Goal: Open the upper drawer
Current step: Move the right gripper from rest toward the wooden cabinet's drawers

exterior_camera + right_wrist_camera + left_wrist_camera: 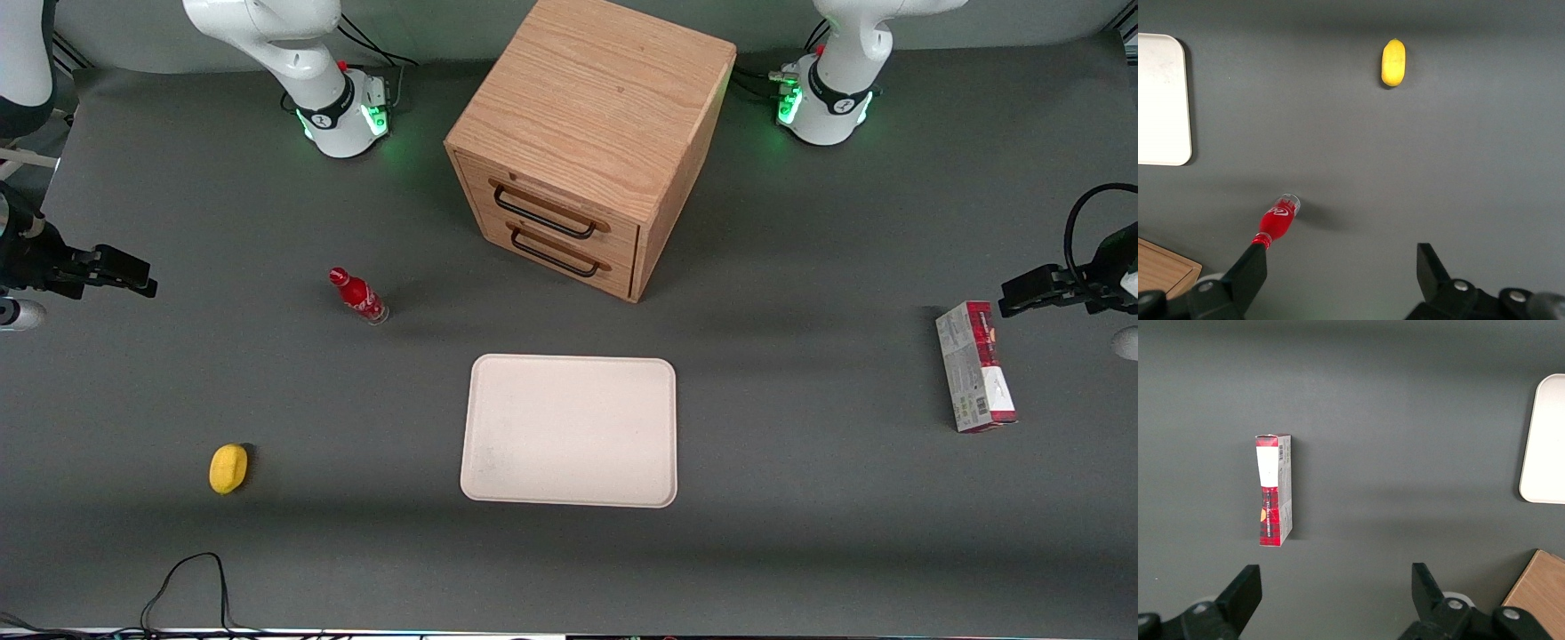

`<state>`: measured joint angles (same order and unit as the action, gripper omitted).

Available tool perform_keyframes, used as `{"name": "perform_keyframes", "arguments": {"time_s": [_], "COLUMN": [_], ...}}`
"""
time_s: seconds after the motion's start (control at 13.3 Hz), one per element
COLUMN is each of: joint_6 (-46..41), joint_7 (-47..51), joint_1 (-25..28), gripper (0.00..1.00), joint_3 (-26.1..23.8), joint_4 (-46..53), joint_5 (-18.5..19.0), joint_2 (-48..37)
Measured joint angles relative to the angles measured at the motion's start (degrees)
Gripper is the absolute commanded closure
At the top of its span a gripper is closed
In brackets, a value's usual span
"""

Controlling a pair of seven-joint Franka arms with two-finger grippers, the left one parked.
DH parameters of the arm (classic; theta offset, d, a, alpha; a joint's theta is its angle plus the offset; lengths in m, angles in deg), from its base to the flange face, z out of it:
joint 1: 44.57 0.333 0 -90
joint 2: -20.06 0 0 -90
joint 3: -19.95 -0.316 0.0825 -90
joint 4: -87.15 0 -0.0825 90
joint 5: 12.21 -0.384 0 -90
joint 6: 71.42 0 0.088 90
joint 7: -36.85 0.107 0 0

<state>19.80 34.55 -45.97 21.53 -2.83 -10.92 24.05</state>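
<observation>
The upper drawer (pixel 544 206) sits shut at the top of the oak cabinet (pixel 591 107), so nothing is under way yet: the gripper (pixel 133 274), fingers spread and empty, hangs well apart at the working arm's end and must first reach the black handle (pixel 544 213).

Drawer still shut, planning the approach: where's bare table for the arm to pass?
Bare: table between bottle and cabinet, and between upper drawer and tray. The open gripper hangs toward the working arm's end, above bare table. Nowhere is crowded.
</observation>
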Motion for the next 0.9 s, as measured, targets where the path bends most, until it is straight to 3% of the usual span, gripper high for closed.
{"name": "perform_keyframes", "arguments": {"time_s": [0.53,0.9], "joint_6": [0.19,0.55], "joint_7": [-0.06,0.00], "joint_1": [1.85,14.24], "gripper": [0.00,0.00], "joint_3": [-0.26,-0.73], "joint_4": [0.69,6.10], "joint_5": [-1.79,-2.86], "joint_2": [1.32,6.42]}}
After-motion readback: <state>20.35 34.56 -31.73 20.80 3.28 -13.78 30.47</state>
